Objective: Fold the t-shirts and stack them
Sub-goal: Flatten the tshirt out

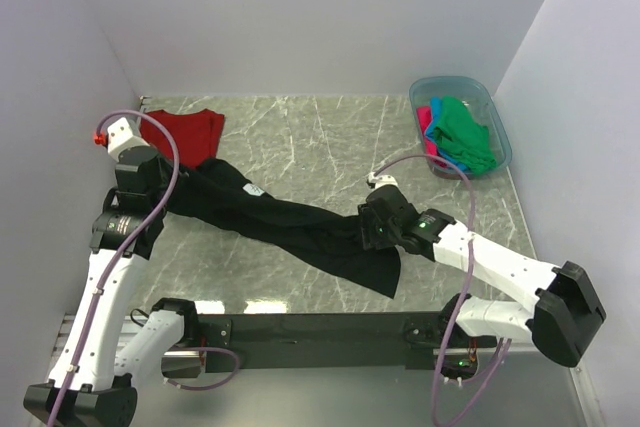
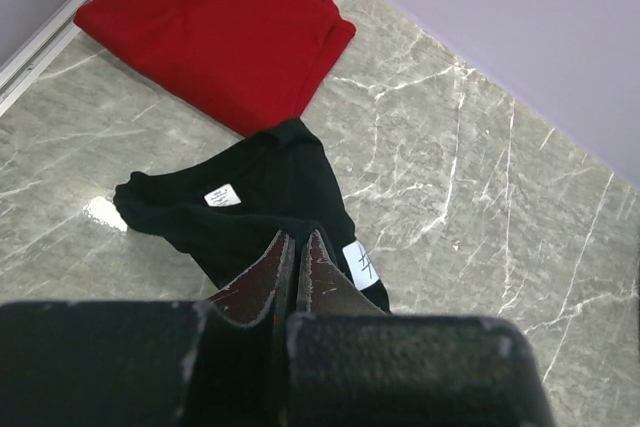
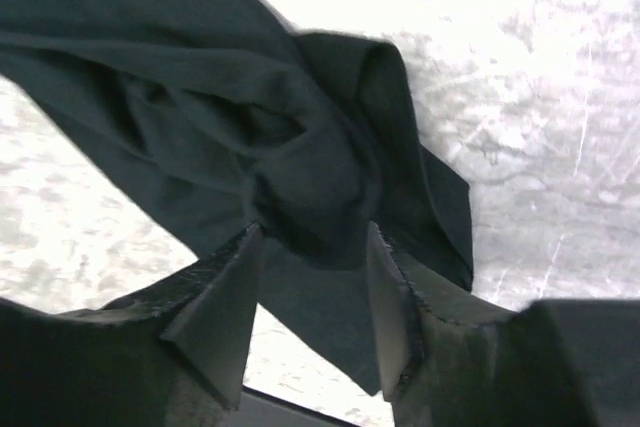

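Black t-shirt (image 1: 290, 222): unfolded, drawn out into a long wrinkled band running diagonally across the table (image 1: 320, 137) from far left to near right. Its small white label (image 2: 222, 195) faces up near the left end.
Dark red t-shirt (image 1: 185, 130): folded flat in the far-left corner, just beyond the black one.
Green t-shirt (image 1: 465, 137), pink t-shirt (image 1: 428, 142) and blue t-shirt (image 1: 437, 105): bunched together in the tub (image 1: 450, 80), far right.

Left arm (image 1: 105, 267) extends forward, left fingers (image 2: 262, 282) pinched together on the black t-shirt (image 2: 260, 187); right arm (image 1: 495, 259) reaches inward (wrist low), right fingers (image 3: 220, 307) parting.
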Robot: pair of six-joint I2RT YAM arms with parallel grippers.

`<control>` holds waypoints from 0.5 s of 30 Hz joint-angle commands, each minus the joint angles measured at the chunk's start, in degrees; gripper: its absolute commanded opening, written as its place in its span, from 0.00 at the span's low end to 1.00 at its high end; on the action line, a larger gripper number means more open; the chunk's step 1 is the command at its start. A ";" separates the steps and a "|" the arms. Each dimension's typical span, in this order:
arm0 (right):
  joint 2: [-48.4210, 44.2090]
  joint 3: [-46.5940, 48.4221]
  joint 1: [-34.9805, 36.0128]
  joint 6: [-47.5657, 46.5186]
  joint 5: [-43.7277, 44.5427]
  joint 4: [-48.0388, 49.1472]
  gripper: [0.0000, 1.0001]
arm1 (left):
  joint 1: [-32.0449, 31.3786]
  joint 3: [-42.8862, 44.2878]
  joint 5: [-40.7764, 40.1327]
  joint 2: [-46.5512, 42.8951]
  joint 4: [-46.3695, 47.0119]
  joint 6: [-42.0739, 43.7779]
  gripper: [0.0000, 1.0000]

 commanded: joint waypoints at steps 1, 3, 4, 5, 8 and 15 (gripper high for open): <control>-3.28 3.61 0.33 0.96 -0.58 1.94 0.54 | 0.30 0.03 -0.25 -1.04 1.42 0.95 0.01; -3.99 3.35 0.24 1.31 -1.19 2.47 0.54 | 0.30 0.03 0.10 -0.95 1.34 1.03 0.01; -4.60 3.35 0.33 1.49 -1.46 2.47 0.55 | 0.30 0.03 0.19 -1.03 1.34 1.12 0.01; -4.95 3.26 0.42 1.66 -1.72 2.47 0.56 | 0.30 0.03 0.19 -0.86 1.42 1.12 0.00; -6.18 2.22 1.03 2.28 -2.07 2.73 0.57 | 0.30 0.03 0.45 -0.86 1.60 1.12 0.01; -2.49 0.90 2.52 4.12 0.12 2.21 0.58 | 0.30 0.20 0.37 -1.12 1.16 1.39 0.01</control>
